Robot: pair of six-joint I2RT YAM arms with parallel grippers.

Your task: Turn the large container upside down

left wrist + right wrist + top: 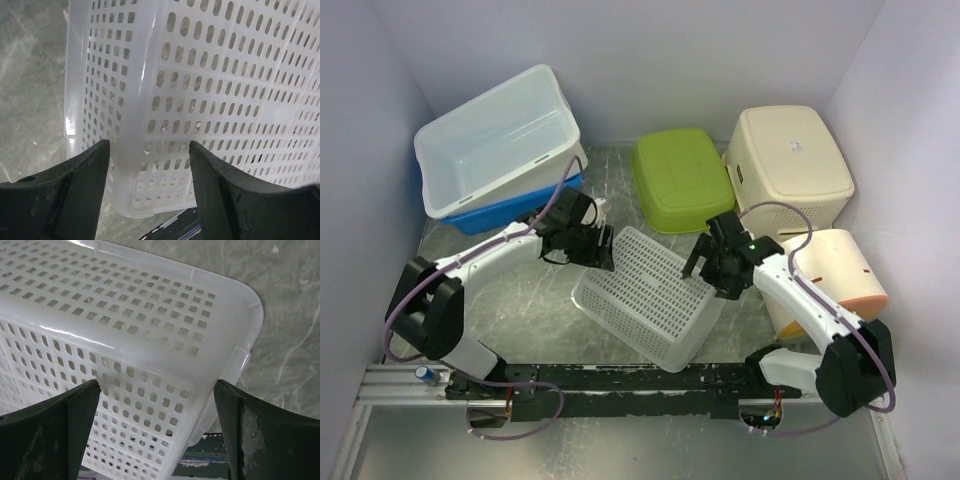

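The large container is a white perforated basket (645, 295) lying tilted in the middle of the table, its holed base facing up and its rim toward the table. My left gripper (595, 245) is at its far left end, open. In the left wrist view the basket wall (225, 75) fills the space beyond the left gripper (147, 150), and nothing is pinched between the fingers. My right gripper (705, 268) is at the basket's right end, open wide. In the right wrist view the right gripper (157, 385) straddles a corner of the basket (130, 320) without closing on it.
A clear tub (500, 140) sits nested in a blue tub (510, 210) at the back left. An upturned green tub (680, 178) and a cream box (788, 160) stand at the back. A cream and orange container (835, 275) lies at the right. The black base rail (620, 378) runs along the front.
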